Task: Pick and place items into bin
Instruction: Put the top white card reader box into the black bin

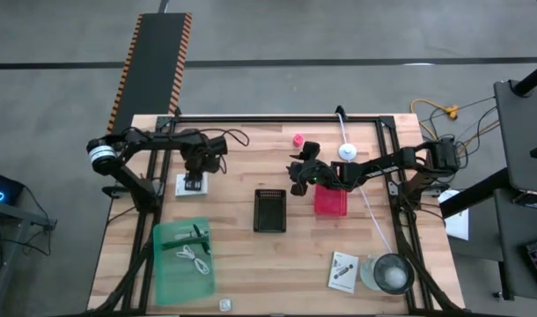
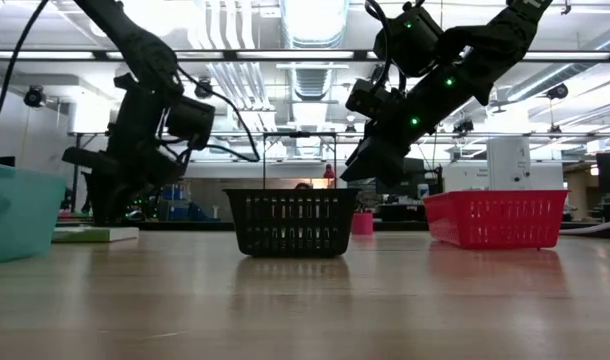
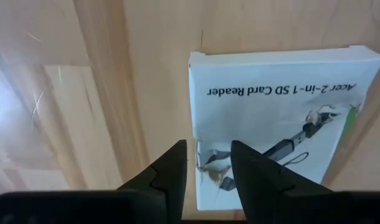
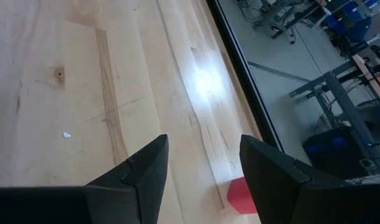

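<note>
White printed cardboard, a flat SD-card-reader box (image 3: 277,124), lies on the wood directly under the left gripper (image 3: 209,168), whose two dark fingers stand a little apart with nothing between them, one fingertip over the box's near edge and the other over bare wood. From the low view I cannot tell whether the tips touch the table. To take the box cleanly, my guess is the gripper should come straight down so the fingers straddle that long edge, close only once both are below the top face, and lift level so the flat box does not pivot out.

Away from that gripper, toward the table's near side, sits the translucent green bin (image 1: 183,255), holding a coiled white cable (image 1: 194,259) and a thin dark piece. Toward the table's middle stands the small black mesh basket (image 1: 269,210), and past it the red mesh basket (image 1: 331,201).

The right gripper (image 4: 202,165) hangs raised beside the red basket, fingers spread and empty, a small pink-red knob (image 4: 242,195) below it.

Counted: two arms, one green bin, two mesh baskets, one box here, a second printed card (image 1: 342,271) and one clear round lidded container (image 1: 392,274) at the near right corner.
</note>
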Controlling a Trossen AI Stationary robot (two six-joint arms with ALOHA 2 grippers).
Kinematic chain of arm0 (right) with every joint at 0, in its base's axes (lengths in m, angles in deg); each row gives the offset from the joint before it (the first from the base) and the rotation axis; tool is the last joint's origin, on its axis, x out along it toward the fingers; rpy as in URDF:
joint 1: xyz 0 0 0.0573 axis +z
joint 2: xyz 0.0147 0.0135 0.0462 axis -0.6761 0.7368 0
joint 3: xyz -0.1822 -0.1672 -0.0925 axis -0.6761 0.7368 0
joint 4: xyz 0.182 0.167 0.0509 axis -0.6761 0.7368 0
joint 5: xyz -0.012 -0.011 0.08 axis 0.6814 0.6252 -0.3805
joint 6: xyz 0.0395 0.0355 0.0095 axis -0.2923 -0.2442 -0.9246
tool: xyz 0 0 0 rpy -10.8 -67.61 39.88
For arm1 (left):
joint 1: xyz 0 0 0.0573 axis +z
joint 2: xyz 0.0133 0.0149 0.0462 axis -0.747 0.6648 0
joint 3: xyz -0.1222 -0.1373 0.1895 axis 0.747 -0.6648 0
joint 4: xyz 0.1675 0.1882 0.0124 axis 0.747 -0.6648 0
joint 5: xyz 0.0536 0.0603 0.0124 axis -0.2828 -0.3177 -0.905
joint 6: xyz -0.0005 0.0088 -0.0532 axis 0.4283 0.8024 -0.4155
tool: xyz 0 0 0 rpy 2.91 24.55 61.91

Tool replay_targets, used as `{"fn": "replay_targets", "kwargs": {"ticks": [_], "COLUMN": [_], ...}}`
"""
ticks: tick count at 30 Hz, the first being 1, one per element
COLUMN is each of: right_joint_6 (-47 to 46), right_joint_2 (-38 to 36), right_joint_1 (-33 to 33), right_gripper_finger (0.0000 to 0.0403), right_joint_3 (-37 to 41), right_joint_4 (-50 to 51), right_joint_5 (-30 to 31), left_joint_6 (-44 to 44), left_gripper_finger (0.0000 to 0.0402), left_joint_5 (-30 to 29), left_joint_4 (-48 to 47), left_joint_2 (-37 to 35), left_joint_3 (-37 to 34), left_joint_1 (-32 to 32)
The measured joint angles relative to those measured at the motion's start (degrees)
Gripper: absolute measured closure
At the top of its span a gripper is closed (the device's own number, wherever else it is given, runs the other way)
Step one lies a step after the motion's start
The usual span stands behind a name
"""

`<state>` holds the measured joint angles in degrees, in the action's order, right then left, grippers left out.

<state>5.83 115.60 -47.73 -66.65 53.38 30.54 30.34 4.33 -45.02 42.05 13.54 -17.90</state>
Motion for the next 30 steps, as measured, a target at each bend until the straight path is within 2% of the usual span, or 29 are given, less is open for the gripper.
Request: {"fn": "replay_targets", "kwargs": {"ticks": [9, 14, 23, 27, 30], "right_joint_6": [0.0, 0.0, 0.0, 0.0, 0.0], "right_joint_2": [0.0, 0.0, 0.0, 0.0, 0.0], "right_joint_1": [0.0, 0.02, 0.02, 0.02, 0.01], "right_gripper_finger": [0.0218, 0.0218, 0.0218, 0.0218, 0.0218], "right_joint_3": [0.0, 0.0, 0.0, 0.02, 0.02], "right_joint_4": [0.0, 0.0, 0.05, 0.06, 0.07], "right_joint_5": [0.02, -0.01, -0.01, -0.01, 0.0], "left_joint_6": [-0.03, -0.05, 0.33, 1.98, 2.93], "left_gripper_finger": [0.0295, 0.0295, 0.0295, 0.0299, 0.0324], "left_joint_5": [-1.3, -0.36, 0.6, 4.82, 5.6], "left_joint_4": [-3.15, 0.49, 1.72, 3.73, 4.01], "left_joint_2": [0.0, 0.3, 0.98, 0.97, 1.07], "left_joint_3": [0.2, -0.72, -3.54, -4.14, -4.25], "left_joint_1": [0.81, 1.51, 2.25, 2.49, 2.5]}}
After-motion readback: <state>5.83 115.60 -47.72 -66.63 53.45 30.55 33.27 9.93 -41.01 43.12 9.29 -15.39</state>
